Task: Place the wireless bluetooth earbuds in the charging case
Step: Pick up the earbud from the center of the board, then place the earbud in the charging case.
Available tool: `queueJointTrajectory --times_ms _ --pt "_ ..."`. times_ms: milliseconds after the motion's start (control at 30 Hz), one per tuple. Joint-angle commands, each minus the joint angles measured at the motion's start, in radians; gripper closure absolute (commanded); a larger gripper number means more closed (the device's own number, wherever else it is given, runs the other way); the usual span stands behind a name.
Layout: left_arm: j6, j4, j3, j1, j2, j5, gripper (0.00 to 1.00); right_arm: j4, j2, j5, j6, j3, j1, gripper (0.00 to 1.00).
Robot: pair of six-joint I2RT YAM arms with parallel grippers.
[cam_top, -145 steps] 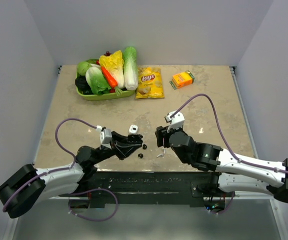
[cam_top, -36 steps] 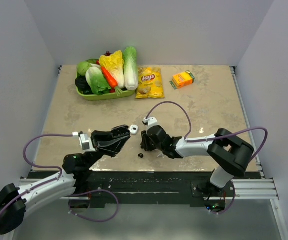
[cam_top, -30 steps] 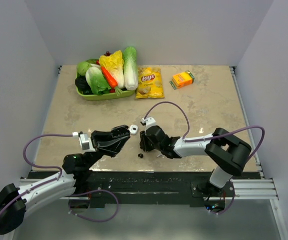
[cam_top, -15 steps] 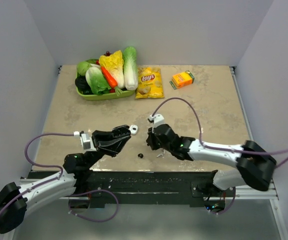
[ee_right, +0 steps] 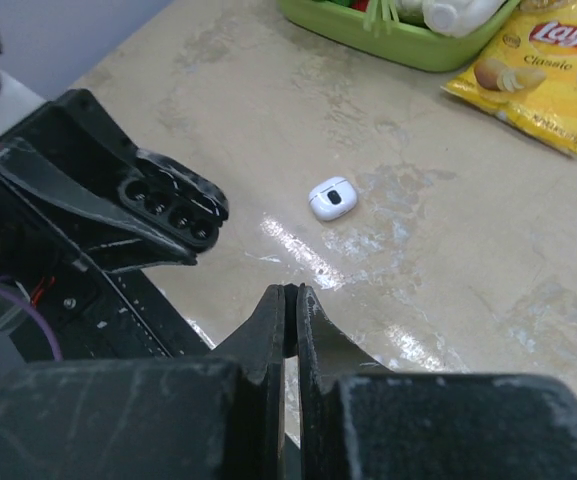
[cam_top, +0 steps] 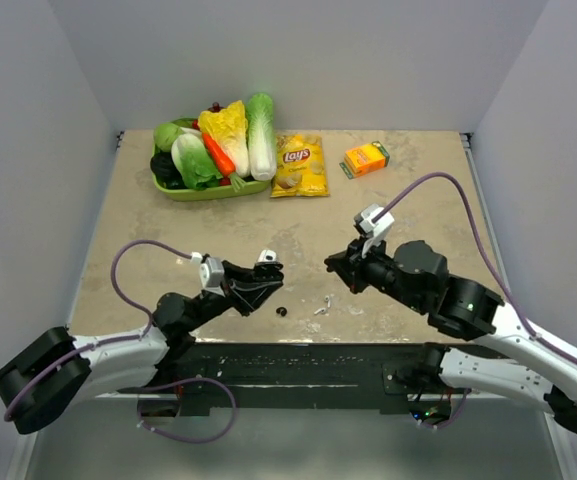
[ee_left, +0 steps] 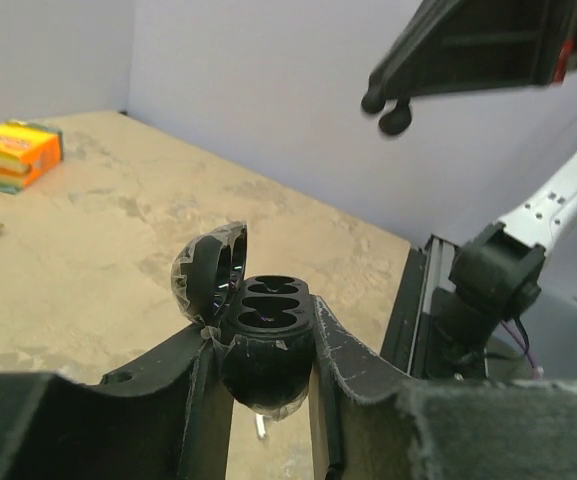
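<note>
Right gripper (ee_right: 290, 296), apparently clenched on a black earbud (ee_left: 396, 118): centre it over an empty well of the charging case (ee_left: 268, 300) that the left gripper (ee_left: 265, 345) grasps, then lower slowly.

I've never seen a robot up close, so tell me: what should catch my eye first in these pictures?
First, the open black charging case, clamped in the left arm's jaws near the front edge of the table; its sockets look empty. Close by, one tiny black earbud lies loose on the tabletop. At the far left, a bright green tray is heaped with vegetables.
</note>
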Motion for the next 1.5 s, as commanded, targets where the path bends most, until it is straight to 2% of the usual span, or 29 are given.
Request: queueJointTrajectory --times_ms 0,233,400,500,700,1000,1467 --pt "-0.005 0.184 0.056 0.019 0.064 0.170 1.00 -0.157 -0.035 -0.101 -0.132 0.105 0.007 1.00" --pt "-0.097 0.235 0.154 0.045 0.167 0.461 1.00 -0.171 -0.072 -0.269 -0.213 0.161 0.016 1.00" --pt "-0.186 0.268 0.254 0.045 0.293 0.586 1.00 -0.128 -0.023 -0.305 -0.224 0.161 0.053 1.00" --pt "-0.216 0.281 0.280 0.045 0.331 0.606 1.00 -0.108 0.011 -0.310 -0.230 0.171 0.082 1.00" --pt "-0.224 0.193 0.337 0.045 0.342 0.641 1.00 -0.112 0.082 -0.258 -0.259 0.201 0.159 1.00" --pt "-0.262 0.155 0.366 0.047 0.350 0.712 1.00 -0.099 0.119 -0.208 -0.293 0.207 0.187 1.00" --pt "-0.319 0.288 0.333 0.045 0.388 0.710 1.00 -0.019 0.125 -0.162 -0.290 0.171 0.190 1.00"
